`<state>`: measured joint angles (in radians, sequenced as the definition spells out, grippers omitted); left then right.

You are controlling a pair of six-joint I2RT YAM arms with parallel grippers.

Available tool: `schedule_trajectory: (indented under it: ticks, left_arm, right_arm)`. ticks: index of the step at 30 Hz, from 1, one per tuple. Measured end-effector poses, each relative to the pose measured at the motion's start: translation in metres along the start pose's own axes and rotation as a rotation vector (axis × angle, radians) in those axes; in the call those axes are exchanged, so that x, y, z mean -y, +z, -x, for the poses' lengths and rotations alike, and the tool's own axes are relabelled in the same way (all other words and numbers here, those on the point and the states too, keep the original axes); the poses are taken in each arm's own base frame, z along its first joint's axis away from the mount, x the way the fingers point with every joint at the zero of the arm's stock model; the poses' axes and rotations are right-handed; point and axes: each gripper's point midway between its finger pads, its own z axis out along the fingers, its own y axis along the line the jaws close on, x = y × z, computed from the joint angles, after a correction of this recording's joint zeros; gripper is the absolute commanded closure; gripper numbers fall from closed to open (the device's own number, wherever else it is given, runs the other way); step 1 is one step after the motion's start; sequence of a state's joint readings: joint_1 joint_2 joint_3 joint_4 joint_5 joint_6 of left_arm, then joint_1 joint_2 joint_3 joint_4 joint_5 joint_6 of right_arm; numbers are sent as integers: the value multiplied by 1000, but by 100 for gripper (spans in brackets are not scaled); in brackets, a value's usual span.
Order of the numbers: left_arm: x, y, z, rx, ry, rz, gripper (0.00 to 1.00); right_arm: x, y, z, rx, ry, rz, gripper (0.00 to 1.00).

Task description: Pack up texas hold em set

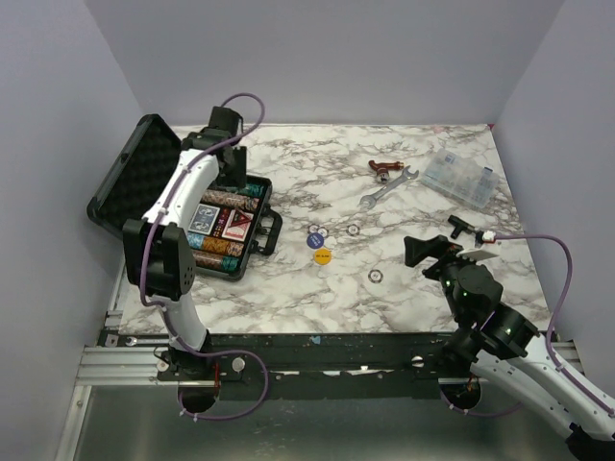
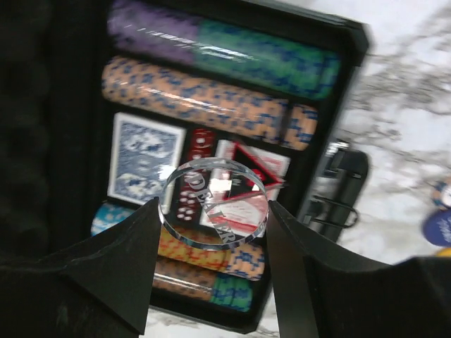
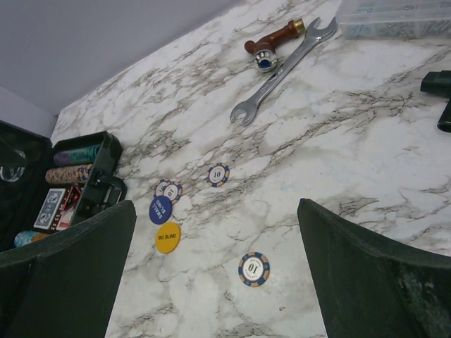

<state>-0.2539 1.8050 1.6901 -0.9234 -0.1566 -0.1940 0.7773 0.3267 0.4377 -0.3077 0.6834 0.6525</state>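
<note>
Left gripper (image 2: 213, 210) is clamped on a clear round disc (image 2: 215, 184), pinching it by the edge between its 2 fingers, and it hangs over the open black case (image 1: 144, 173), roughly above the red deck (image 2: 271, 160) and just beside the blue deck (image 2: 144, 158). How high above them, I cannot tell.

Here's the worry: that disc is slick plastic held only at the rim, and it sits slightly tilted. A small twist could make it squirt out sideways. Let go too high and it may bounce off the cards, roll onto the chip rows (image 2: 204, 98), or hop over the case wall onto the table (image 1: 288, 298). If it lands proud on a deck, I reckon the lid may not close flat later.

Right gripper (image 3: 215, 218) has its jaws spread wide, holding nothing, hovering over the marble. In front of it lie 3 loose chips (image 3: 254, 268), a blue disc (image 3: 161, 210) and a yellow disc (image 3: 168, 237), all lying flat and hard to pinch. A careless reach could scatter them.
</note>
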Motion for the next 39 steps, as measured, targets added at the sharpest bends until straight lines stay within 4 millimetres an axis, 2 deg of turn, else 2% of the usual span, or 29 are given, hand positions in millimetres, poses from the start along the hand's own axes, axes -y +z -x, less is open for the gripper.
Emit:
schedule_trajectory:
  ticks: [2,5,11,16,19,30,39]
  left_arm:
    - [-33,6,0,-18,-59,50,72]
    - [-60,20,-9,-68,-113,82,73]
    - [-88,48,-26,-145,-183,101,72]
    - [-91,65,-53,-207,-192,108,69]
    - [-92,71,-59,-225,-190,117,68]
    - [-111,83,-48,-215,-233,135,68]
    - [-114,95,-46,-231,-246,123,63]
  right_arm:
    - [0,0,0,-1,0,1,0]
    - [0,0,0,-1,-1,2,0]
    - [-1,-1,1,1,1,5,0]
    - [0,0,-1,-3,-4,4,0]
    - [0,1,-4,-13,-13,-4,0]
    - [1,5,-11,-38,-33,-13,0]
    - [1,5,-13,-45,-37,-14,0]
